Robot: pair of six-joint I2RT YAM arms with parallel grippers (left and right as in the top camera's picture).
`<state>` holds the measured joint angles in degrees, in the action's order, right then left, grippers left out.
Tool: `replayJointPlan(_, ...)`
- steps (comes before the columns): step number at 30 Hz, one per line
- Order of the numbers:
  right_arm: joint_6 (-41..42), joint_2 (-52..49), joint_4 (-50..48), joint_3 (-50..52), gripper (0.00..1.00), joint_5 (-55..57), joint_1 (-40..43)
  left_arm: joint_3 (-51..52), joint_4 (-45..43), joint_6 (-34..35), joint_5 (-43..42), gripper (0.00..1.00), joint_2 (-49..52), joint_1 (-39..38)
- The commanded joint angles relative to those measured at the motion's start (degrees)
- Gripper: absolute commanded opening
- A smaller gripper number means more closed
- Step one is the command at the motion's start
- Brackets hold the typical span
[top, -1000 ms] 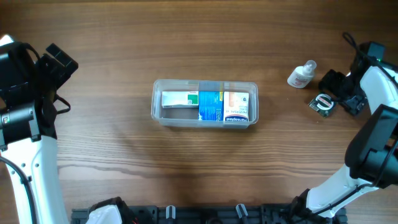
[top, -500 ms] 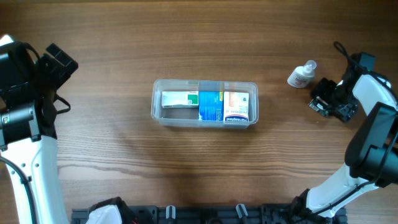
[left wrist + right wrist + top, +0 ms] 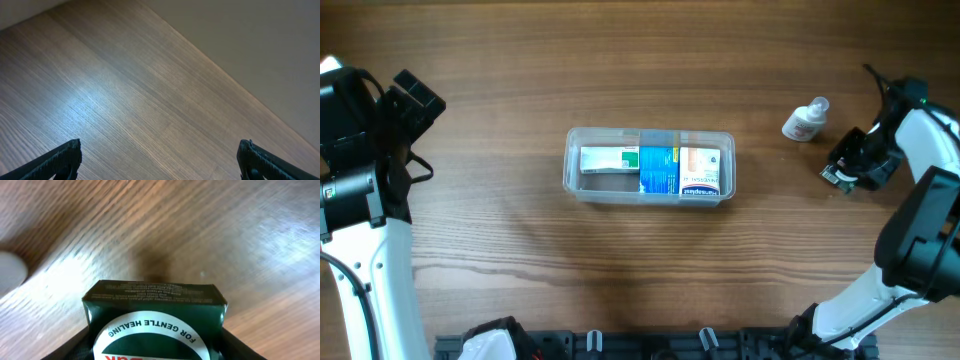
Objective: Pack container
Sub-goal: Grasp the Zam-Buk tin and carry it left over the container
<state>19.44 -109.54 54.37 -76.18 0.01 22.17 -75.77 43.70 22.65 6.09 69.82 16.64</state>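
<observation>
Container (image 3: 571, 170) sits mid-table with three small boxes (image 3: 650, 168) packed inside. Right gripper (image 3: 847, 168), near the right edge, pinches a green box (image 3: 155, 305), with a small bottle (image 3: 805, 120) near it. Left gripper (image 3: 160, 161), by the left edge, has its fingers spread wide.

A dark green box (image 3: 155, 305) – its white round label reads "FOR GENTLE HEALING" – sits gripped at both sides in the right hand (image 3: 157, 349). Behind lies the blurred wooden bench (image 3: 225, 230), with a white blur (image 3: 10, 272) at the left edge.
</observation>
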Motion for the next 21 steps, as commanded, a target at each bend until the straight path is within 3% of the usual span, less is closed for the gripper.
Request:
replayJointPlan(1, 0.0, 8.4, 3.8, -2.3, 0.59, -0.2, -0.7, 0.0, -0.1, 0.5, -0.3, 1.0, 0.3, 0.4)
replayJointPlan(5, 0.1, 24.3, 9.2, -2.3, 0.58, -1.6, -8.1, 0.0, -0.1, 0.5, -0.3, 1.0, 0.3, 0.4)
replayJointPlan(9, 5.2, 31.2, 9.9, -2.3, 0.58, -3.2, -20.0, 0.0, -0.1, 0.5, -0.3, 1.0, 0.3, 0.4)
replayJointPlan(13, 12.4, 30.1, 6.2, -2.3, 0.57, -4.4, -37.4, 0.0, -0.1, 0.5, -0.3, 1.0, 0.3, 0.4)
replayJointPlan(16, 15.5, 27.2, -1.9, -2.3, 0.53, -3.8, -50.9, 0.0, -0.1, 0.5, -0.3, 1.0, 0.3, 0.4)
replayJointPlan(21, 13.7, 17.8, -12.4, -2.3, 0.53, -2.9, -62.0, 0.0, -0.1, 0.5, -0.3, 1.0, 0.3, 0.4)
